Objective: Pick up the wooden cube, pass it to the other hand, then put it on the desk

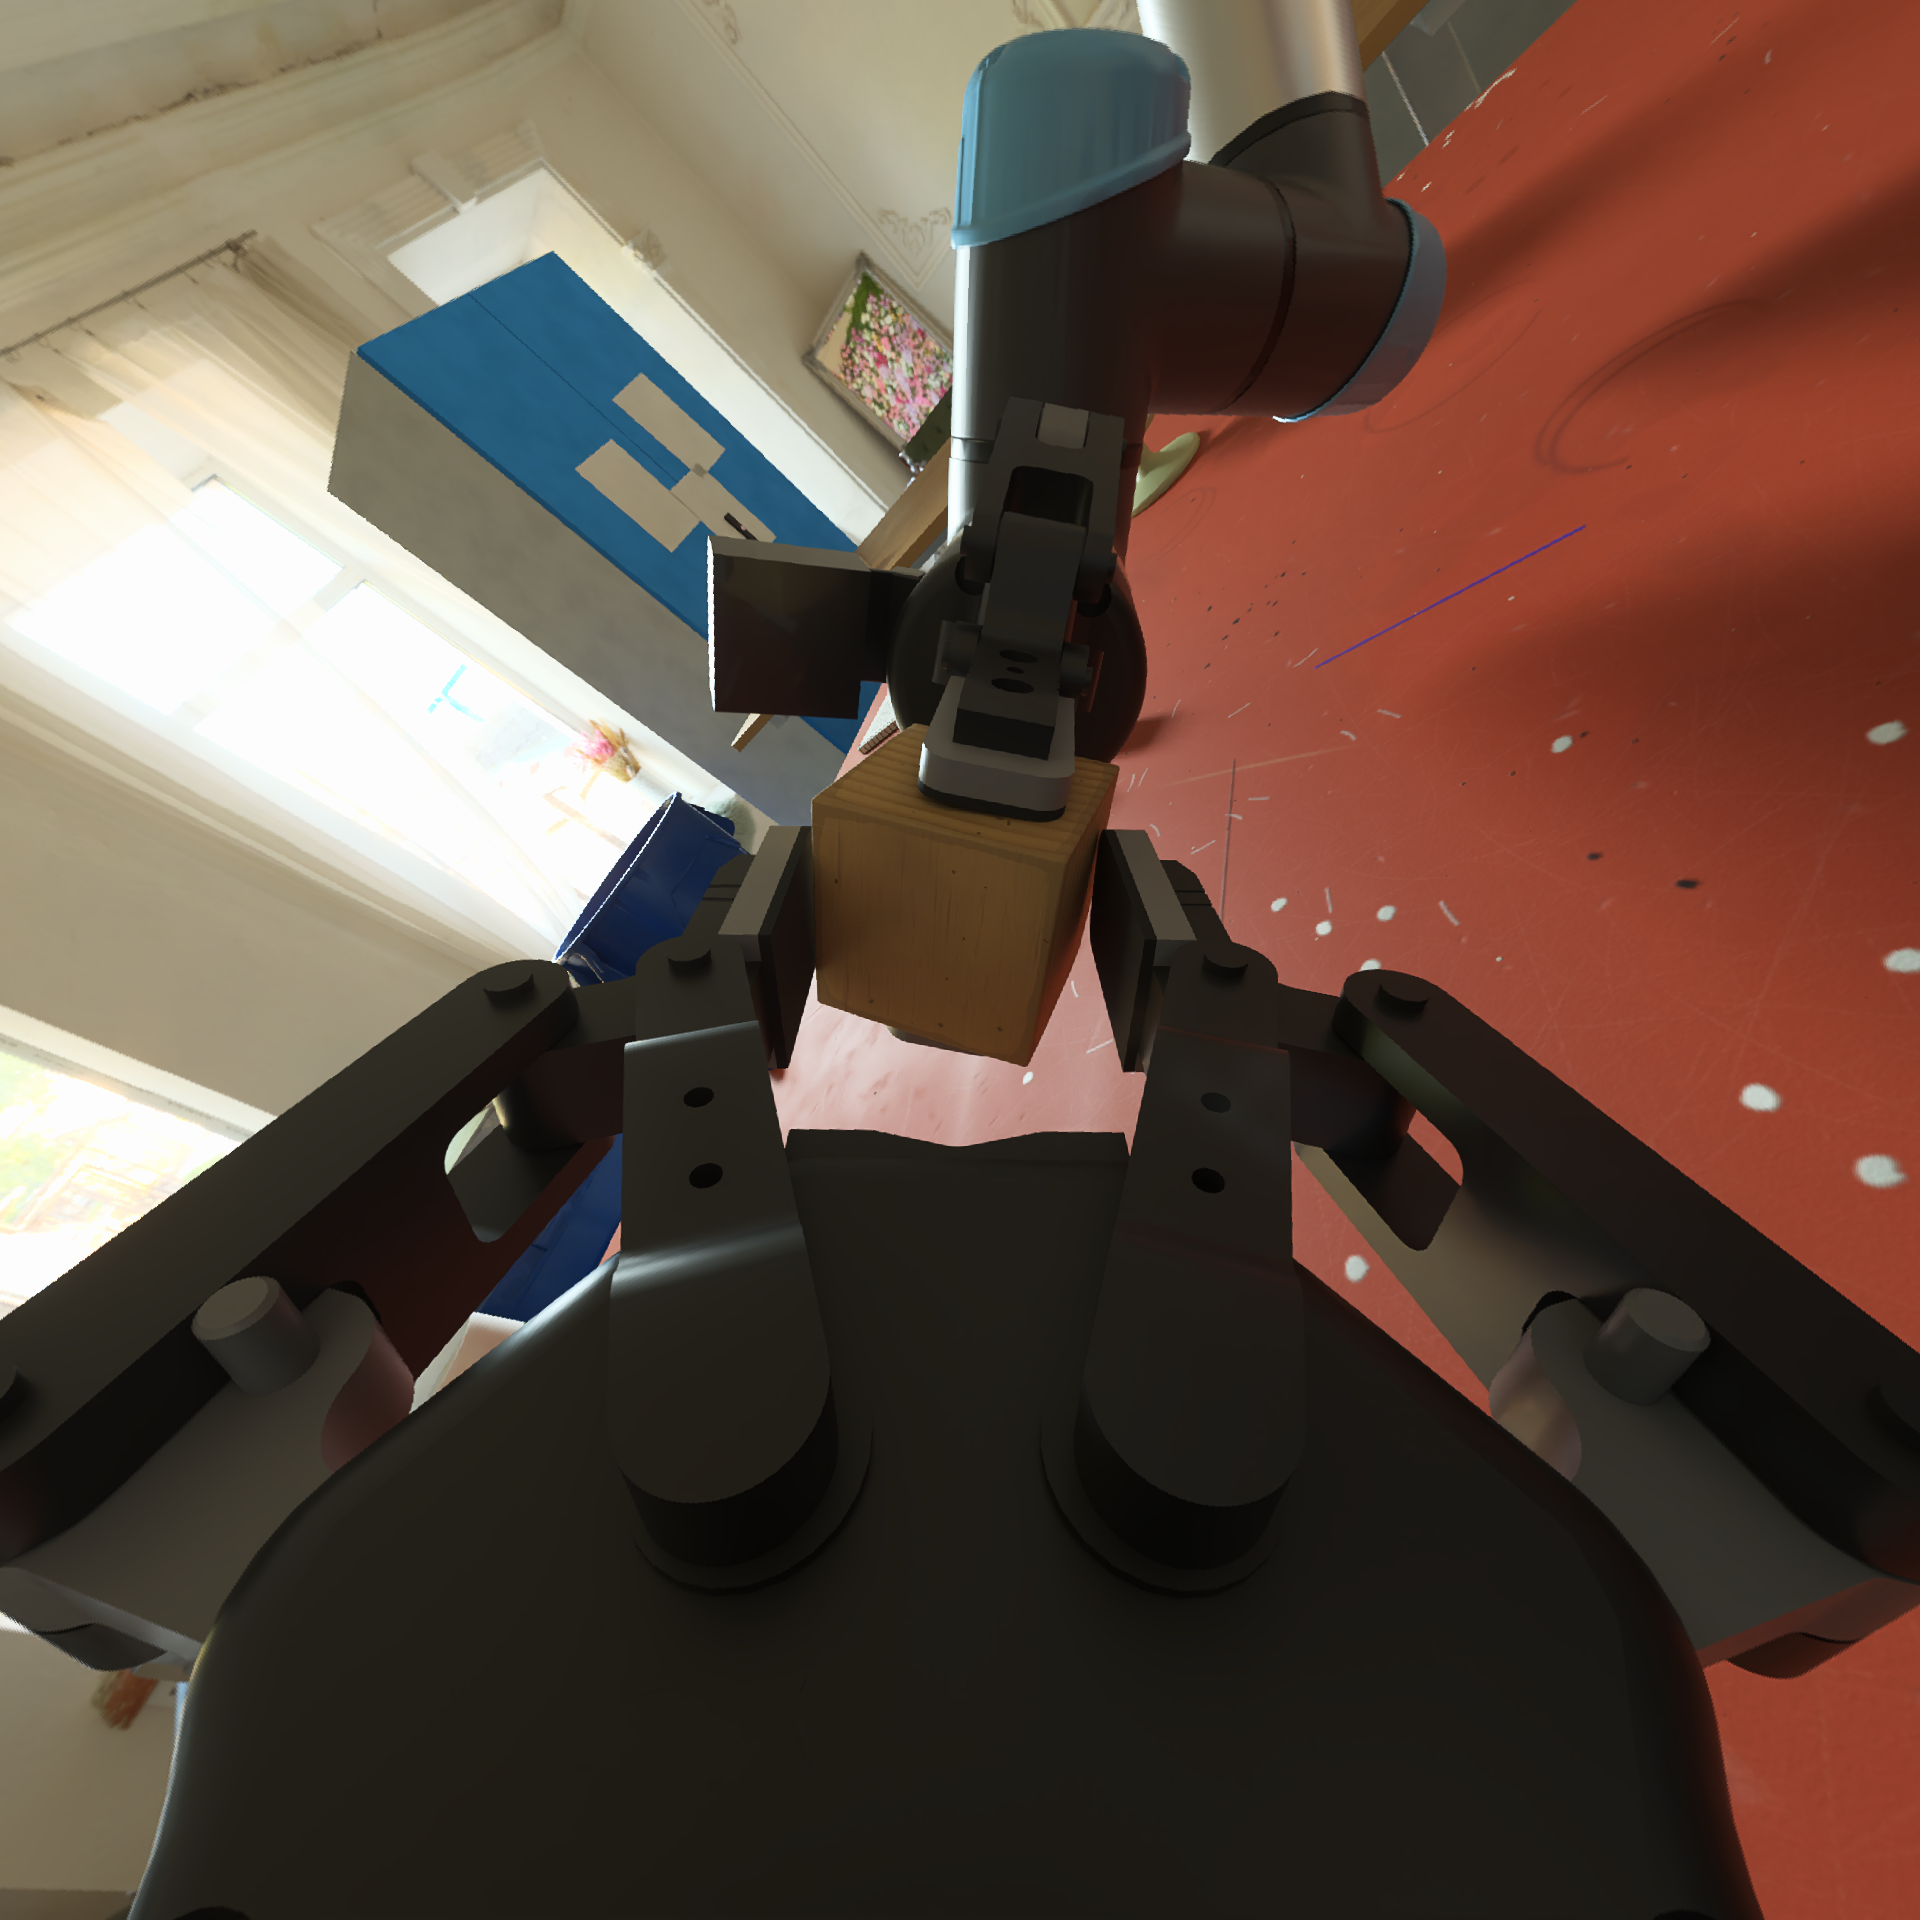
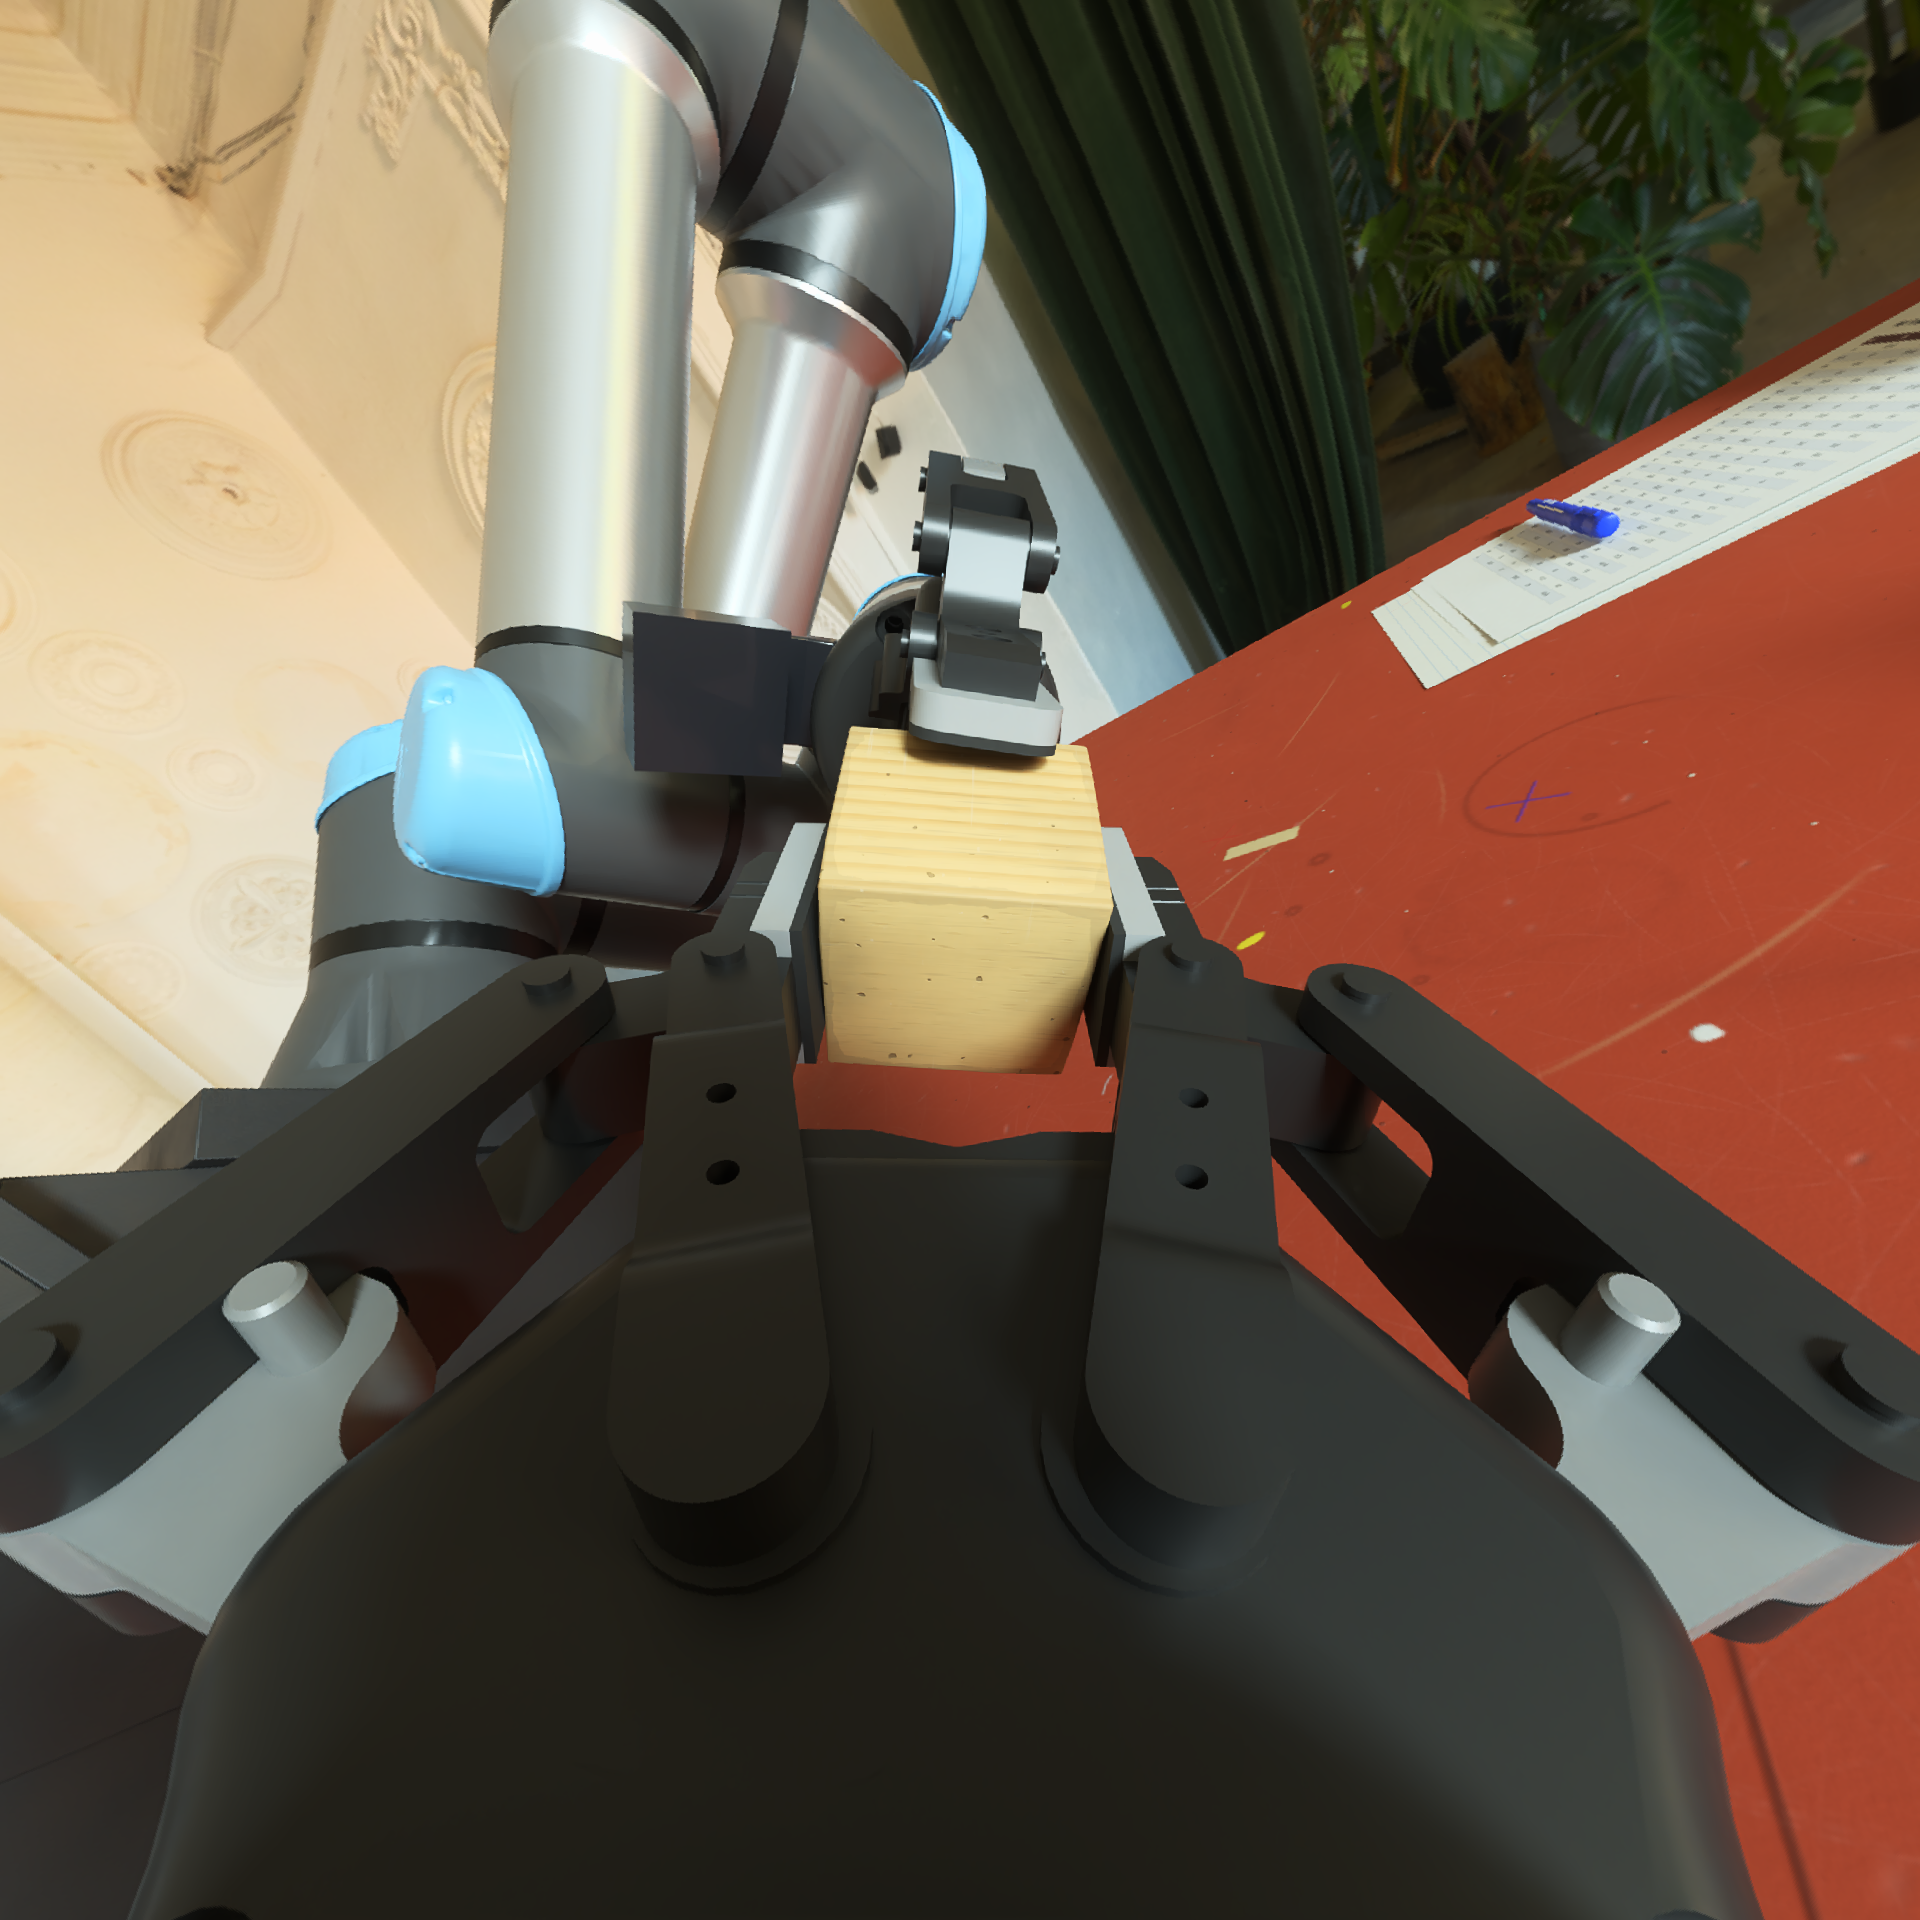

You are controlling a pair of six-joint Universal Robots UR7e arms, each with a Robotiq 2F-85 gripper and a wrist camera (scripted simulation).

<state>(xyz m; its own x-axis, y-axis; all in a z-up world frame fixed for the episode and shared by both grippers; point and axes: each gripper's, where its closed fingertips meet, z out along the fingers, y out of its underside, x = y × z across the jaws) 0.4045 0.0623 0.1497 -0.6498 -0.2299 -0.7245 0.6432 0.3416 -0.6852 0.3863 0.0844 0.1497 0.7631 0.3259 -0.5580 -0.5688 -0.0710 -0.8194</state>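
The wooden cube (image 1: 951, 925) hangs in the air above the red desk (image 1: 1507, 831), between both grippers. In the right wrist view my right gripper (image 2: 956, 935) is shut on the cube (image 2: 956, 914), with both pads flat against its sides. In the left wrist view my left gripper (image 1: 951, 935) straddles the cube with its jaws slightly wider than it, and a thin gap shows at the right pad (image 1: 1127, 935). Each view shows one finger of the other gripper lying on the cube's far face: the right gripper's finger (image 1: 997, 769) and the left gripper's finger (image 2: 982, 717).
A stack of papers (image 2: 1683, 499) with a blue pen (image 2: 1571, 517) lies at the desk's far edge. A drawn circle with a cross (image 2: 1527, 800) marks the desk. A blue-fronted cabinet (image 1: 540, 416) and a dark blue box (image 1: 644, 894) stand beyond the desk.
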